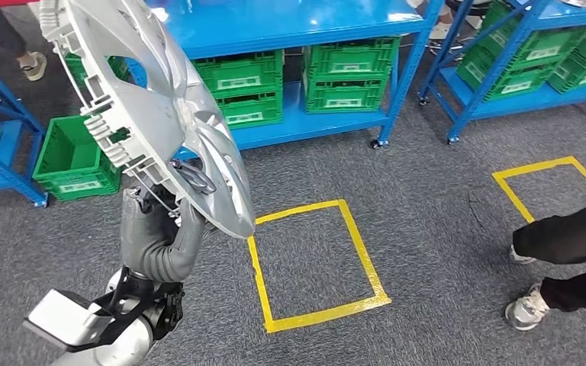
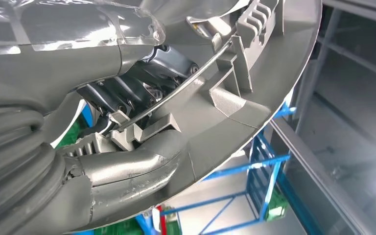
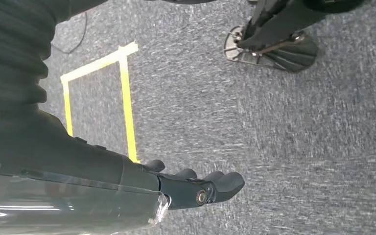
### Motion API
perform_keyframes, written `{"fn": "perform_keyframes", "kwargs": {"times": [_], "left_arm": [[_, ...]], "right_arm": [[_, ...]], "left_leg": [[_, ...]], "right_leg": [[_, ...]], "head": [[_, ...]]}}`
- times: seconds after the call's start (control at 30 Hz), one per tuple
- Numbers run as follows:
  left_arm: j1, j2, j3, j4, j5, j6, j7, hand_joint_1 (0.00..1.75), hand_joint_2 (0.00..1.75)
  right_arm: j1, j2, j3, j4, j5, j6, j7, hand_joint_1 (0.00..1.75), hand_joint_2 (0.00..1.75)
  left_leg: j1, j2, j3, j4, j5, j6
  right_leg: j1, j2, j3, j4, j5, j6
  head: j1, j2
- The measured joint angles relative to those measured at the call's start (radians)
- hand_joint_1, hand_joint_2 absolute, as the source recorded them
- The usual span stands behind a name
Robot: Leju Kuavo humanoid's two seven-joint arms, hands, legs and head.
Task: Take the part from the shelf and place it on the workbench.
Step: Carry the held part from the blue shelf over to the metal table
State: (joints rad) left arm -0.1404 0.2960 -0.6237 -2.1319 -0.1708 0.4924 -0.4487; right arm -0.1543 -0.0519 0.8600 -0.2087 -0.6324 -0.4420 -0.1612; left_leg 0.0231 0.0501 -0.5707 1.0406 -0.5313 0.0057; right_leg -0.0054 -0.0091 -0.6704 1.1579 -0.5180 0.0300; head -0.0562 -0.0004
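— So, where is the part?

— The round silver plastic wheel cover [image 1: 149, 99] is up in the air, tilted on edge, in the left hand [image 1: 169, 200], with its ribbed back rim facing the camera in the head view. It hangs in front of the blue metal shelf [image 1: 290, 27] and above the grey carpet floor [image 1: 427, 198].

— And the grasp itself?

— The head view shows dark fingers [image 1: 195, 177] hooked over the lower rim of the cover. The left wrist view is closer: there the left hand [image 2: 127, 132] clamps the cover's edge, thumb [image 2: 132, 169] on one face, dark fingers [image 2: 122, 93] on the inner face beside a thin wire ring [image 2: 186, 83] and moulded clips.

— The other hand?

— In the right wrist view the right hand [image 3: 196, 188] hangs over the carpet, fingers stretched out and a little apart, holding nothing. The robot's own dark foot rests on the floor further off.

— Anything else around?

— A yellow tape rectangle [image 1: 317, 267] lies on the floor just beside the left arm, a second yellow tape outline [image 1: 545, 183] further right. Green plastic crates [image 1: 297, 80] sit on the shelf's lower level, and one green open crate [image 1: 72, 156] stands on the floor. A person's dark-trousered legs [image 1: 572, 255] and grey shoes enter from the right edge.
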Motion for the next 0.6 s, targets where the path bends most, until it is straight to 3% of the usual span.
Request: {"fn": "perform_keyframes", "kwargs": {"times": [0.07, 0.1, 0.17, 0.23, 0.3, 0.37, 0.4, 0.43, 0.47, 0.53, 0.6], "left_arm": [[0.002, 0.000, 0.000, -0.001, -0.029, 0.013, 0.000, 1.75, 1.75], [0.004, 0.000, 0.000, -0.001, -0.047, 0.020, 0.000, 1.75, 1.75], [0.008, 0.000, 0.000, -0.002, -0.069, 0.030, 0.000, 1.75, 1.75], [0.010, 0.000, 0.000, -0.003, -0.079, 0.037, 0.002, 1.75, 1.75], [0.014, 0.000, 0.000, -0.006, -0.090, 0.043, 0.006, 1.75, 1.75], [0.020, 0.000, 0.000, -0.008, -0.092, 0.048, 0.008, 1.75, 1.75], [0.026, 0.000, 0.000, -0.008, -0.090, 0.052, 0.008, 1.75, 1.75], [0.034, 0.000, 0.000, -0.009, -0.088, 0.057, 0.006, 1.75, 1.75], [0.042, 0.000, 0.001, -0.009, -0.087, 0.062, 0.003, 1.75, 1.75], [0.058, 0.000, 0.001, -0.009, -0.087, 0.072, -0.008, 1.75, 1.75], [0.077, 0.000, 0.001, -0.011, -0.087, 0.081, -0.023, 1.75, 1.75]], "right_arm": [[-0.004, -0.004, 0.001, 0.000, 0.003, 0.000, -0.004, 0.00, 1.75], [-0.006, -0.006, 0.002, 0.000, 0.003, 0.000, -0.004, 0.00, 1.75], [-0.006, -0.008, 0.003, 0.000, 0.004, 0.001, -0.004, 0.00, 1.75], [-0.005, -0.010, 0.004, 0.000, 0.004, 0.001, -0.004, 0.00, 1.75], [-0.007, -0.011, 0.006, 0.000, 0.004, 0.001, -0.004, 0.00, 1.75], [-0.010, -0.012, 0.006, 0.000, 0.005, 0.001, -0.002, 0.00, 1.75], [-0.009, -0.011, 0.007, 0.000, 0.005, 0.001, 0.000, 0.00, 1.75], [-0.007, -0.011, 0.007, 0.000, 0.006, 0.001, 0.004, 0.00, 1.75], [-0.005, -0.010, 0.007, 0.000, 0.008, 0.002, 0.008, 0.00, 1.75], [-0.001, -0.009, 0.007, 0.000, 0.011, 0.003, 0.013, 0.00, 1.75], [0.003, -0.009, 0.008, 0.000, 0.009, 0.003, 0.014, 0.00, 1.75]], "left_leg": [[-0.003, 0.015, 0.003, -0.001, -0.005, -0.007], [-0.004, 0.023, 0.004, -0.002, -0.006, -0.011], [-0.004, 0.033, 0.009, -0.007, -0.008, -0.022], [-0.002, -0.002, 0.009, 0.008, -0.026, -0.030], [-0.001, -0.051, -0.034, 0.095, -0.076, -0.032], [-0.002, -0.060, -0.103, 0.215, -0.121, -0.033], [-0.002, -0.058, -0.125, 0.245, -0.121, -0.035], [-0.002, -0.056, -0.130, 0.240, -0.101, -0.036], [-0.001, -0.056, -0.116, 0.200, -0.064, -0.037], [0.004, -0.080, -0.064, 0.079, 0.004, -0.038], [0.006, -0.108, -0.033, 0.016, 0.020, -0.035]], "right_leg": [[0.011, -0.025, 0.053, -0.110, 0.037, -0.015], [0.016, -0.032, 0.063, -0.131, 0.037, -0.021], [0.018, -0.024, 0.067, -0.141, 0.034, -0.029], [0.013, -0.013, 0.078, -0.158, 0.040, -0.038], [0.009, -0.002, 0.086, -0.169, 0.044, -0.046], [0.010, 0.013, 0.087, -0.169, 0.043, -0.050], [0.010, 0.022, 0.088, -0.168, 0.041, -0.050], [0.009, 0.031, 0.089, -0.166, 0.039, -0.049], [0.008, 0.041, 0.090, -0.163, 0.036, -0.047], [0.005, 0.060, 0.090, -0.150, 0.025, -0.037], [0.003, 0.076, 0.084, -0.137, 0.016, -0.026]], "head": [[0.000, 0.000], [-0.001, 0.000], [-0.001, 0.000], [-0.003, 0.000], [-0.006, 0.000], [-0.008, 0.000], [-0.008, 0.000], [-0.008, 0.000], [-0.009, 0.000], [-0.009, 0.000], [-0.009, 0.000]]}}
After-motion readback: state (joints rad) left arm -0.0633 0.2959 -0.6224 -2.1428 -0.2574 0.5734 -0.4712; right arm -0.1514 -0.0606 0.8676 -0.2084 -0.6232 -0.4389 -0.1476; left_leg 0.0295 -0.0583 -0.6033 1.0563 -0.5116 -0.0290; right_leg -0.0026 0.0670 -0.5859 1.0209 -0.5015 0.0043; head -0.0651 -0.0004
